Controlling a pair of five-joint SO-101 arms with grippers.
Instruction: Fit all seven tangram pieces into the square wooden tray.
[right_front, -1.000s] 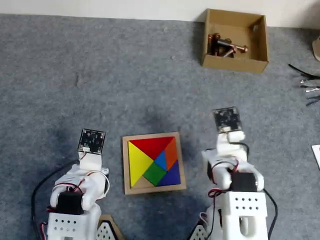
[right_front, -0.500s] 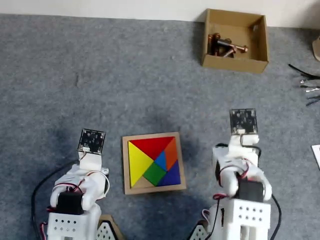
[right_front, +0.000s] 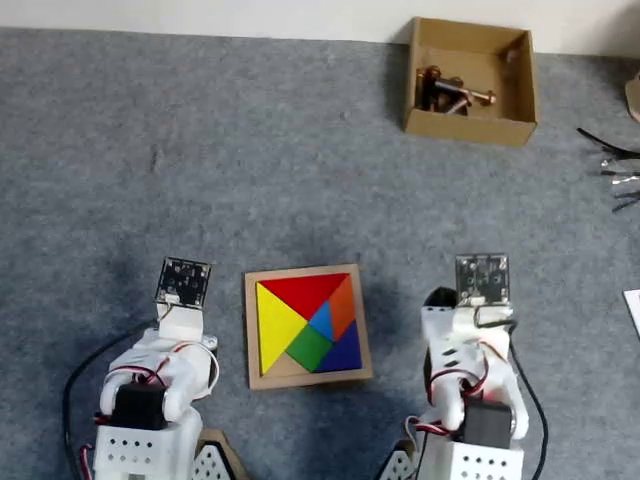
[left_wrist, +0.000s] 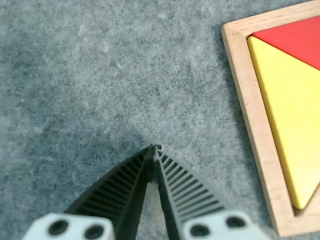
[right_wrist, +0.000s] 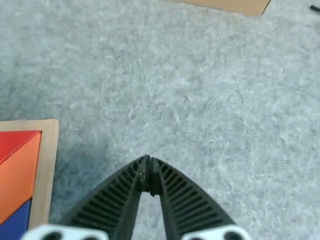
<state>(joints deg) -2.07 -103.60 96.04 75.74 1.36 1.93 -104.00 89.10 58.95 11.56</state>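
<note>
Grey felt (right_front: 250, 150) covers the bench. On the left, the left end effector (left_wrist: 154, 148) hangs over the felt just beside the tray's rim, its tips pressed together with nothing between them. One tray (right_front: 251, 330) lies between the two arms. I count six coloured pieces in it: one yellow (right_front: 275, 325), one red (right_front: 305, 288), one green (right_front: 310, 347), one light blue (right_front: 322, 322), one orange (right_front: 346, 303) and one dark blue (right_front: 346, 353). The tray's near-left corner (right_front: 272, 368) looks tan, and I cannot tell whether that is a seventh plain piece or bare floor; if it is bare, the puzzle is one piece short. To the tray's right, the right end effector (right_wrist: 148, 160) is likewise closed and empty. One box (right_front: 470, 126) sits far right and well apart. The likely risk is a closed tip swinging sideways into the rim, which would slide the tray across the felt or jolt the pieces loose.
</note>
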